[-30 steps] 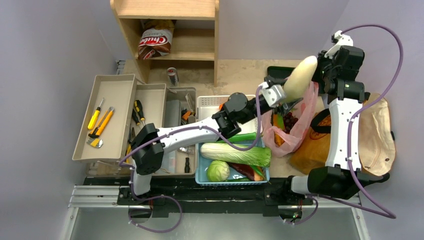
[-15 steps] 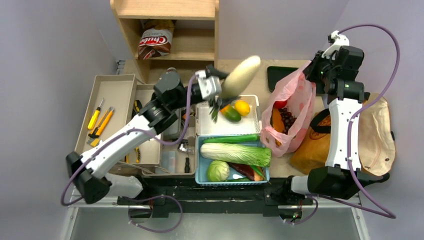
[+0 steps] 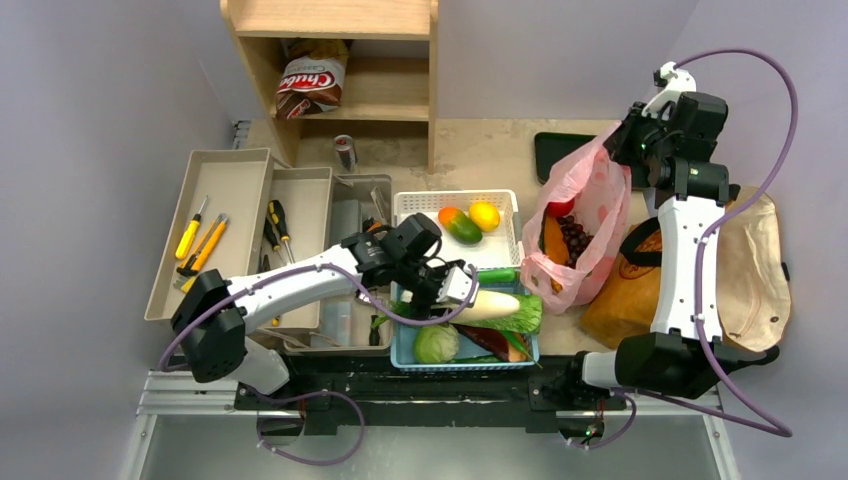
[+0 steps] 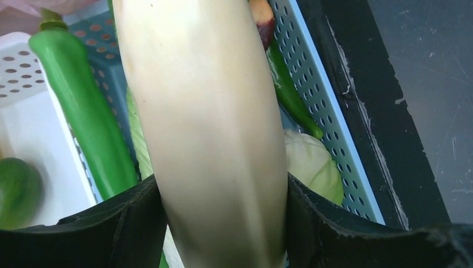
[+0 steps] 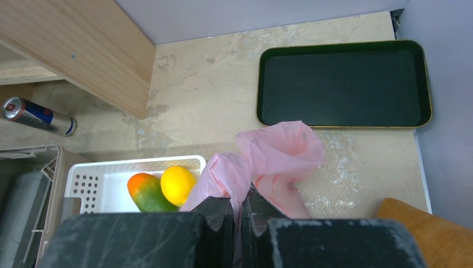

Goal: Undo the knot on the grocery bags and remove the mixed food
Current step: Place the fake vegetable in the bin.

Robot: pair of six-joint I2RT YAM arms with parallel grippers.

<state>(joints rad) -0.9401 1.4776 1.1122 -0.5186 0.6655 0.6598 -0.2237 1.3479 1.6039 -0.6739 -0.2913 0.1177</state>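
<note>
Over the blue perforated plastic basket (image 3: 398, 345), which sits at the near edge of the beige table (image 3: 480, 150), the left gripper (image 3: 452, 288) is clamped around a long white daikon radish (image 3: 495, 304). Its two black fingers (image 4: 131, 223) press against either side of the thick root. The daikon lies nearly level, its free end pointing right. It is low above the leafy pale-green napa cabbage (image 3: 527, 316) that fills the middle of the basket, and I cannot tell whether it touches the leaves.

A slim green cucumber (image 3: 497, 275) runs along the basket's far side. A round green cabbage (image 3: 436, 343) sits in its near part.

Just behind the blue basket stands a white perforated plastic basket (image 3: 408, 205). It holds a red-and-green mango (image 3: 458, 225) and a yellow-orange citrus fruit (image 3: 485, 215), which touch each other.

Just to the right of the blue basket stands the thin translucent pink plastic bag (image 3: 592, 215), its mouth gaping toward the basket. A bunch of dark grapes (image 3: 577, 238) and a red apple (image 3: 560, 208) show inside it.

Behind and to the right of the basket, the right gripper (image 3: 625, 140) is raised. Its jaws are pinched tight on a gathered fold at the bag's top, holding the plastic up.

Farther right of the basket, the brown paper bag with black straps (image 3: 625, 290) leans against the pink one. A plain beige cloth tote (image 3: 755, 260) lies beyond it. A dark green rectangular tray (image 3: 560, 150) lies flat on the table well behind the basket, near the pinched fold.
</note>
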